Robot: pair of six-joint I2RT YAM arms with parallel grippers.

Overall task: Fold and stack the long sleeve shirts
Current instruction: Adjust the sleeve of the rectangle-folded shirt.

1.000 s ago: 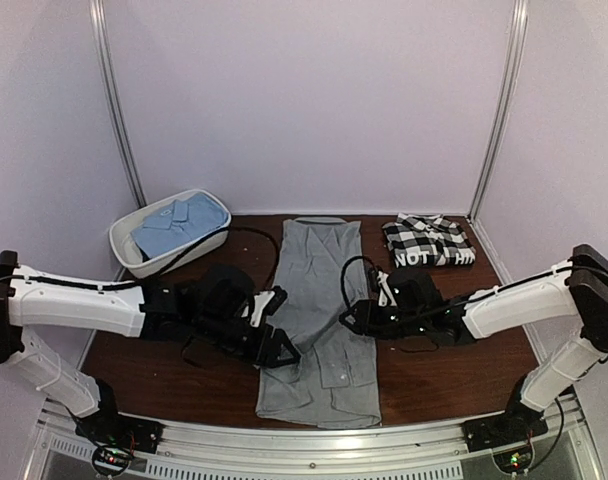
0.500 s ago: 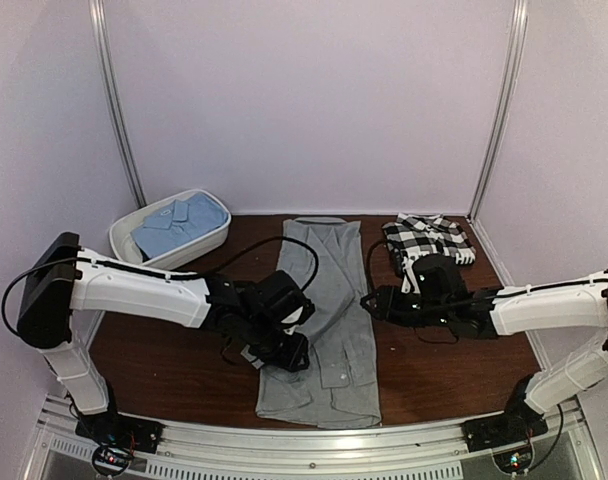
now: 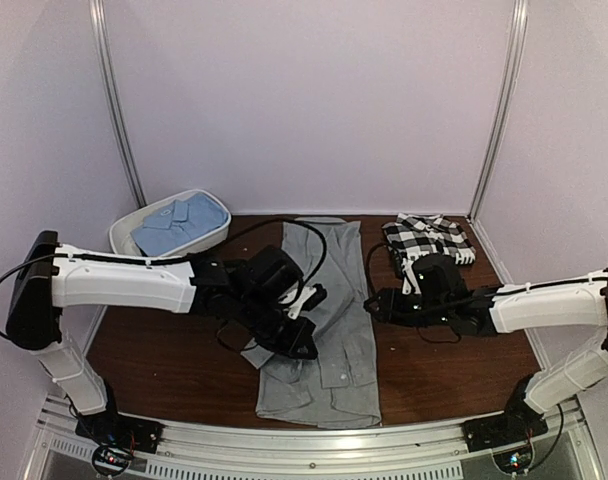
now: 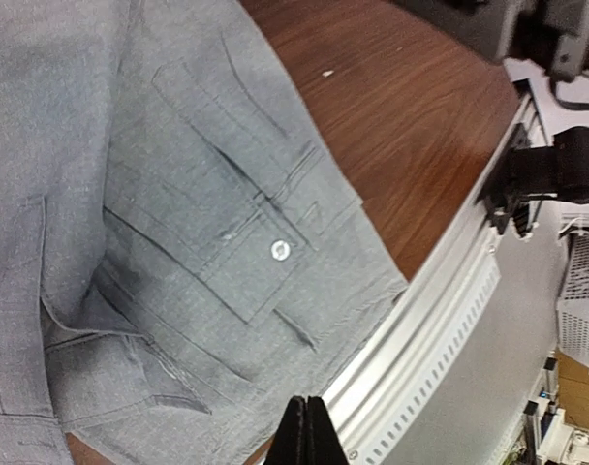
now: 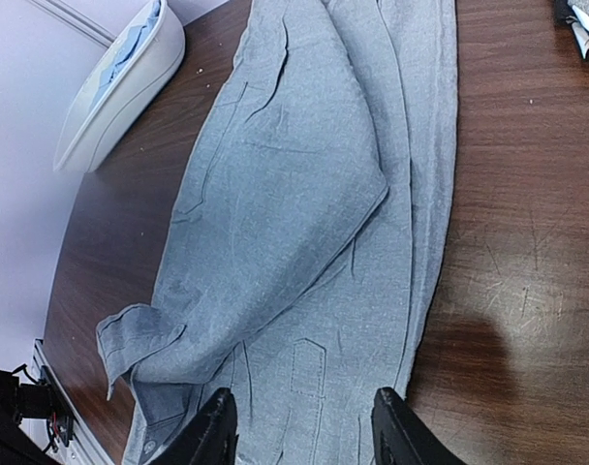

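grey shirt [image 3: 329, 262] is lying part-folded, checked shirt [image 3: 429, 240] looking folded, blue shirt [image 3: 179, 222] waiting; left gripper [image 4: 306, 431] is hovering with jaws pressed together, right gripper [image 5: 304, 426] spread.

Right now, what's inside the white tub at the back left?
The white tub holds the light blue shirt, folded, collar up. Anything beneath it is hidden by the cloth and the tub wall.
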